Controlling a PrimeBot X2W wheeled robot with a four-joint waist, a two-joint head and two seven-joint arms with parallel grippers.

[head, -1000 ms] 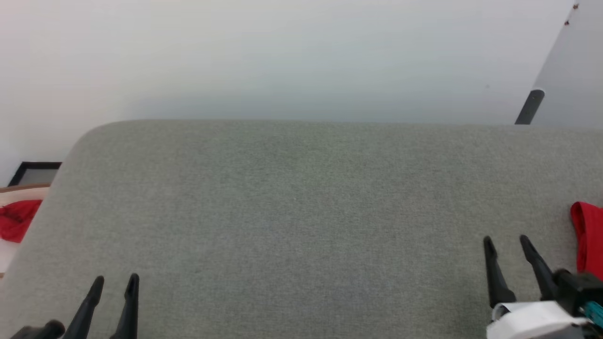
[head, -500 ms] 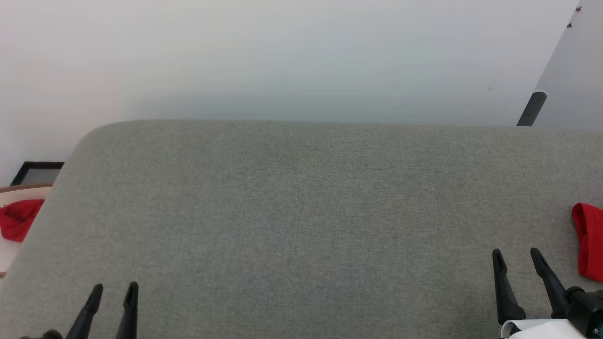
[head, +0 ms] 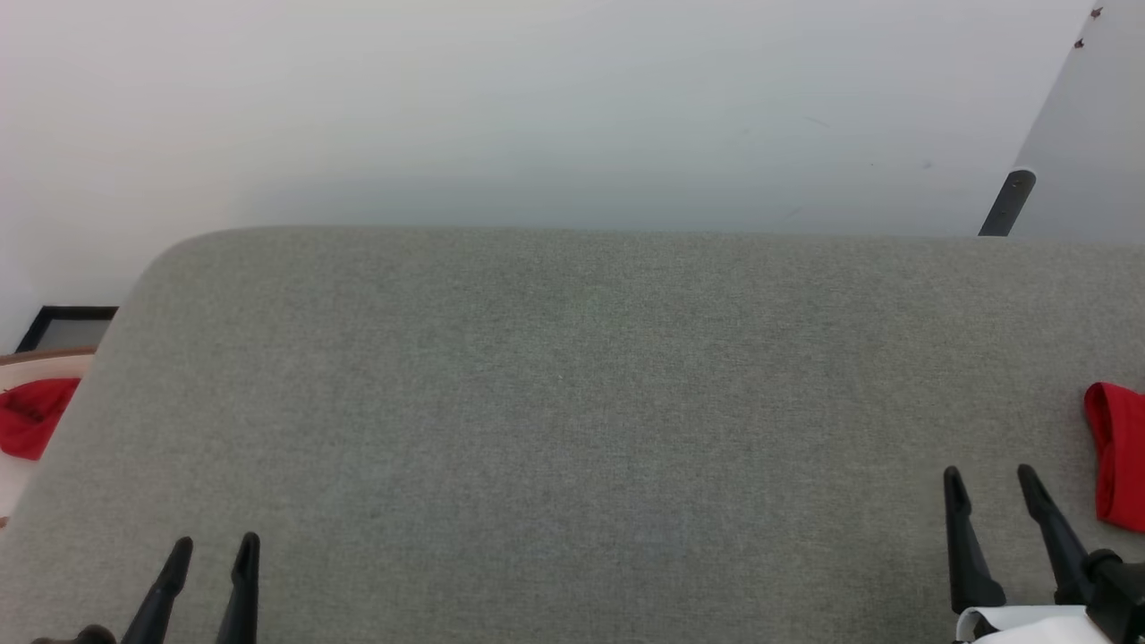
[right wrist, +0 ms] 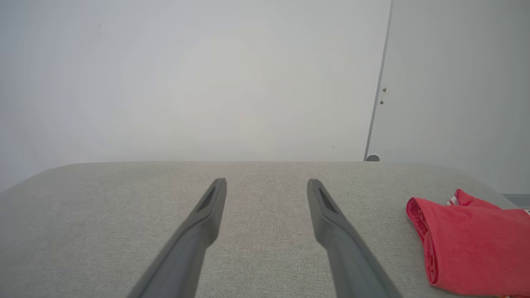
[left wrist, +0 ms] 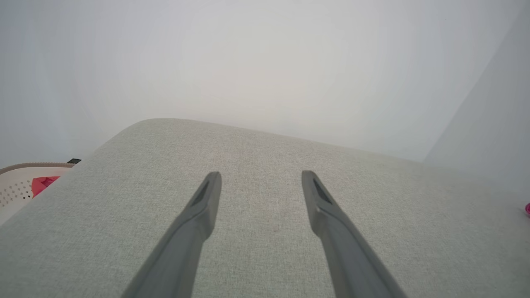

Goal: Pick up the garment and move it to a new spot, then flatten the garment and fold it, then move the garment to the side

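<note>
Over the grey surface's (head: 572,402) near left corner, the left gripper (head: 216,541) hovers with its two dark fingers spread apart and nothing between them. Over the surface's near right part, the right gripper (head: 989,474) is likewise spread and empty. The garment (head: 1114,456) lies on the surface's right end, just beyond the right gripper's outer finger and apart from it, and well apart from the left gripper across the surface's width.

The surface is a woven, felt-like grey cloth, flat, with a rounded far left corner. In the left wrist view the fingers (left wrist: 194,223) are long, tapering and matte, each with a bulge on its inner edge. In the right wrist view the garment (right wrist: 468,244) is a soft red bundle, folded over with a rolled left edge, and a bit of white-and-red striped trim shows at its far side.

Beyond the surface's left edge sits a pale perforated basket (left wrist: 14,188) holding a red cloth scrap (head: 31,416). The surface's middle is bare cloth from one gripper to the other. A plain pale wall (head: 537,107) stands behind its far edge, with a dark post (head: 1006,204) behind its far right.
</note>
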